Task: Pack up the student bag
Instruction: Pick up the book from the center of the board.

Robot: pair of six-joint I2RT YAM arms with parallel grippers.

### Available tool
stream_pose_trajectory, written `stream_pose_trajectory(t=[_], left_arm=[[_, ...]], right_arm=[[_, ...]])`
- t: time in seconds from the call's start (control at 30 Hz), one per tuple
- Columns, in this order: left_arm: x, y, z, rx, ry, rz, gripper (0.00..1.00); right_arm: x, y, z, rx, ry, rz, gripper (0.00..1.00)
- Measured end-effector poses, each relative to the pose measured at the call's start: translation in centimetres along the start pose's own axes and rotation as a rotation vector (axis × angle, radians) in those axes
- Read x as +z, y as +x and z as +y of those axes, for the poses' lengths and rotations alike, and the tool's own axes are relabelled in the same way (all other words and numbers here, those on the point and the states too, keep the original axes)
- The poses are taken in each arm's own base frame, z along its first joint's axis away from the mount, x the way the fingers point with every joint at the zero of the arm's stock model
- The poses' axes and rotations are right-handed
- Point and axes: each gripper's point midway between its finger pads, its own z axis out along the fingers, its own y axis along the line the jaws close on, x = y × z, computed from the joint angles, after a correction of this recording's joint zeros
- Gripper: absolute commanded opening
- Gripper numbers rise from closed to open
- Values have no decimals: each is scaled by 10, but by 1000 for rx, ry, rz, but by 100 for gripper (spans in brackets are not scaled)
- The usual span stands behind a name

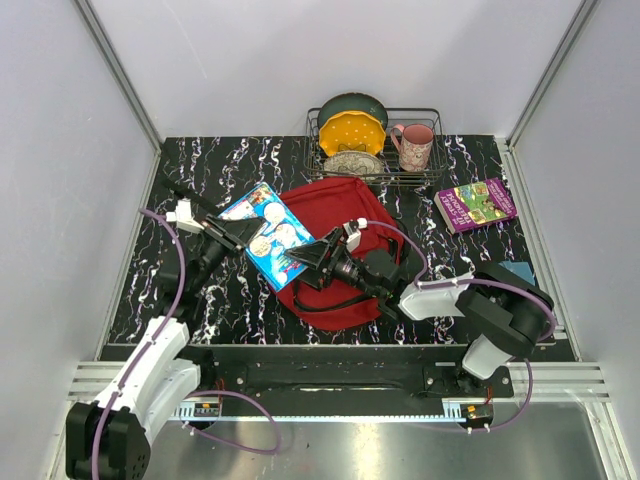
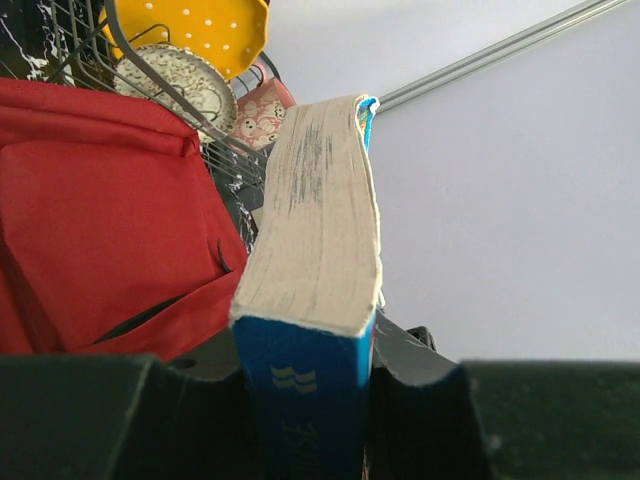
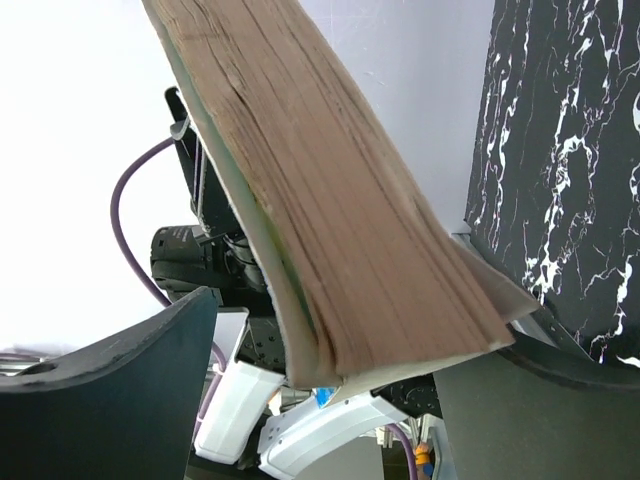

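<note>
Student bag (image 1: 345,205) lies red and flat in the middle of the desk (image 1: 200,170), just before the dish rack (image 1: 425,176) at the far edge. A blue book (image 1: 265,235) tilts over its left side. My left gripper (image 1: 240,238) is clenched on the book's spine, and my right gripper (image 1: 303,265) is spread loose around its page edge.

— What kind of room is this, then?

— A robotics lab, a test cell by the look of it. Bare white panels (image 1: 330,50) held in aluminium posts (image 1: 120,75) box in a black marbled bench (image 1: 215,165).

— And the machines?

— The left arm (image 1: 150,370) and right arm (image 1: 505,320) are bolted to a mounting rail (image 1: 330,378) at the bottom of the frame, with purple cables (image 1: 181,270) looping off them. The dish rack (image 1: 395,178), mug (image 1: 415,146) and student bag (image 1: 340,200) are homely, but nothing round them is.
</note>
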Motion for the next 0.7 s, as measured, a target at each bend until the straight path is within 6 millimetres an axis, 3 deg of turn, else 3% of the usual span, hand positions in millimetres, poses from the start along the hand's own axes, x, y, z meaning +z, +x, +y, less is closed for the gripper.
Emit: stream_pose_trajectory(t=[0.13,0.3,0.43,0.63,0.67,0.7], left_arm=[[-1,-2,-3,-6,16,-12,0],[-3,-1,-6,-34,53,-25,0],[-4,2,-1,-56,49,-23,0],[-4,1,-4,-69,55,-25,0],[-4,1,-4,-70,56,-25,0],[-4,2,-4,-70,57,-25,0]], right_arm=[[1,-2,2,-5,-17,-9,80],[4,-2,1,-11,-31,-10,83],[5,-2,3,-15,-48,-8,77],[5,0,9,-46,-77,-4,52],[5,1,9,-51,-78,-3,43],[6,1,9,-55,-79,-3,21]])
